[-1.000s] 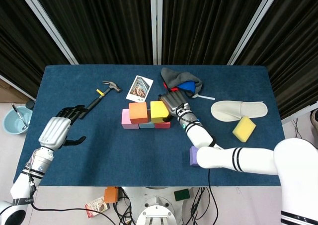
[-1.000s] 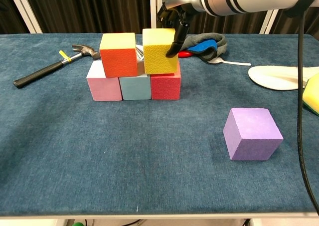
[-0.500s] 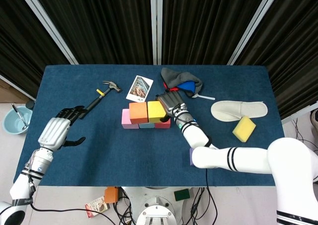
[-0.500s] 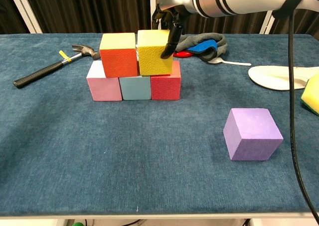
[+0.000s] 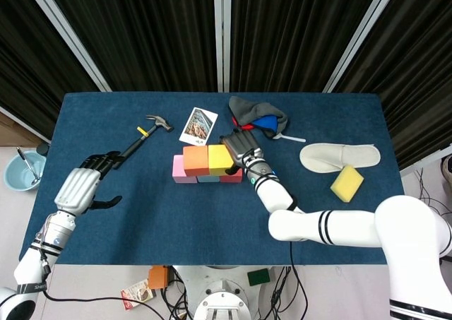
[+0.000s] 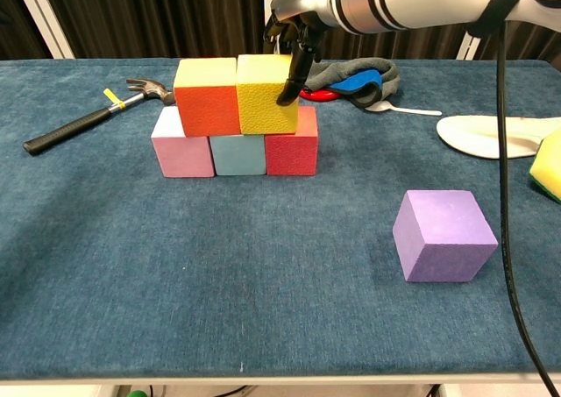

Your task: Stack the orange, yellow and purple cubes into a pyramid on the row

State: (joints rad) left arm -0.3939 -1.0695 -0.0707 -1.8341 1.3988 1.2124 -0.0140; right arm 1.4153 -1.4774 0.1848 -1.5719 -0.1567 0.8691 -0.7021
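— Fingers (image 6: 291,83) of the right hand (image 5: 240,147) are clamped on the yellow cube (image 6: 266,94), one dark tip down its front face. See it?

— Yes. And the left hand (image 5: 83,187) hangs at the far left of the tabletop (image 6: 219,265) with fingers apart, holding nothing, near the hammer (image 5: 145,136).

— Count the cubes for me, left to right.

— Six. Three in the bottom row: pink (image 6: 181,151), light blue (image 6: 238,154), red (image 6: 291,150). Two on top: the orange cube (image 6: 207,95) and the yellow. One purple cube (image 6: 443,235) sits alone, well to the right, set square.

— What changed since a second ago?

— Yellow slid left. It was apart from orange and overhanging red; now the two touch, faces square to the row.

— Any long axis?

— None on the cubes; the row itself runs left to right.
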